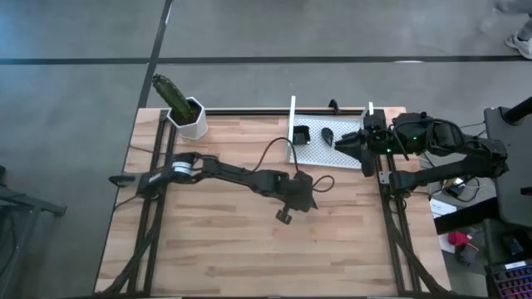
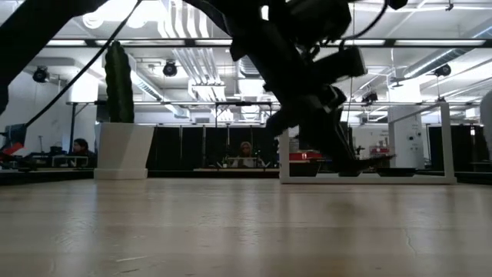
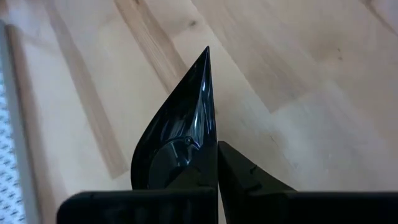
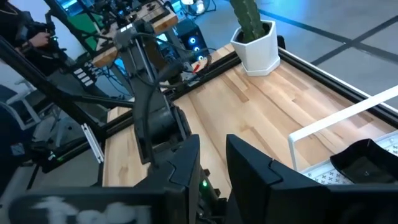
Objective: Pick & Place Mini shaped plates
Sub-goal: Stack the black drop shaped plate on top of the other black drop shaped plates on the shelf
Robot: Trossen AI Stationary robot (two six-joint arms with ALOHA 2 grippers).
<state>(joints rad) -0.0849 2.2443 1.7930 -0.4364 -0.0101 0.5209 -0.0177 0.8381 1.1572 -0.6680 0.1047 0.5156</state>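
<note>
My left gripper [image 1: 285, 214] is over the middle of the table, shut on a glossy dark teardrop plate [image 3: 180, 130]. The white tray [image 1: 320, 154] lies at the table's far edge, right of centre. On it rest a square dark plate [image 1: 300, 134] and a teardrop plate [image 1: 327, 134]. My right gripper [image 1: 342, 143] is open over the tray's right end. In its wrist view [image 4: 214, 168] the square plate [image 4: 367, 163] lies on the tray in front of the white rail. Another dark plate lies on the tray, right of the teardrop plate there. My left gripper pinches the teardrop plate's wide, rounded end [image 3: 186, 168] between its two fingers. The plate stands on edge in the hold, its underside foot ring showing. Its pointed tip [image 3: 206, 53] sticks straight out beyond the fingertips over the wooden table top.
A white hexagonal pot with a green cactus [image 1: 187, 112] stands at the table's far left corner. A black cable [image 1: 278, 149] loops from the left arm toward the tray. The tray has upright white rails [image 2: 442, 142]. Bare wood [image 1: 249, 257] spreads across the near half. People sit beyond the table.
</note>
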